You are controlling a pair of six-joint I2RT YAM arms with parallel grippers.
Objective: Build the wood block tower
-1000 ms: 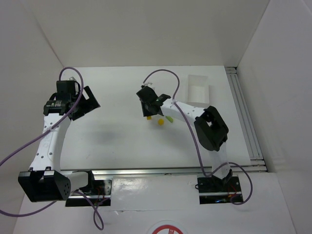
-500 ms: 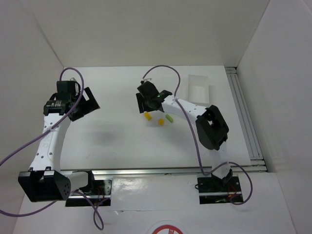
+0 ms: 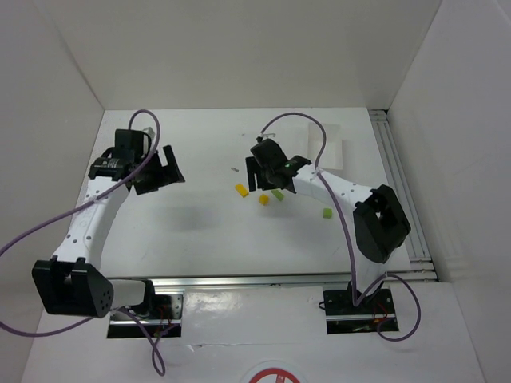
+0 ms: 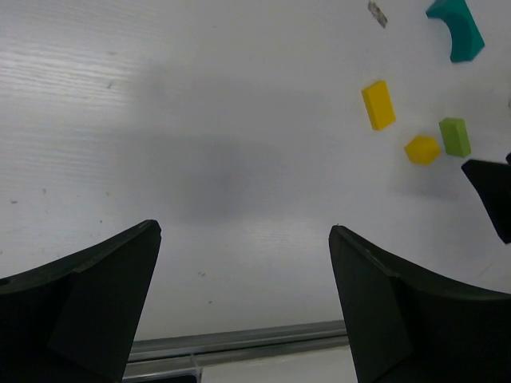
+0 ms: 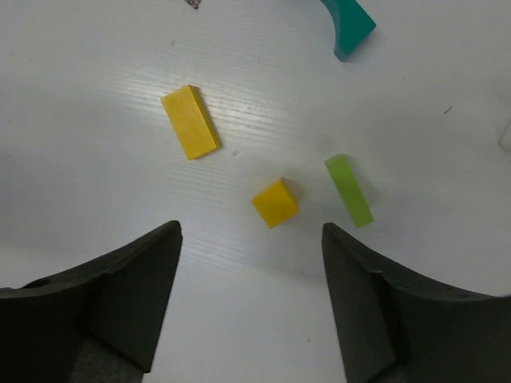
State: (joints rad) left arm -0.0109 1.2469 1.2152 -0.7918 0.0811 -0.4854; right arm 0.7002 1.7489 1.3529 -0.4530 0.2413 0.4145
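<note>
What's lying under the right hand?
Under the open right hand lie a yellow cube, a flat yellow block and a lime-green block. From above, the hand hides the teal arch.

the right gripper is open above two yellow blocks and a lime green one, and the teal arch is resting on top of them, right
The teal arch is not on top of them: the right wrist view shows it lying apart on the table. The rest holds: the right gripper is open above the flat yellow block, the yellow cube and the lime green block.
</note>
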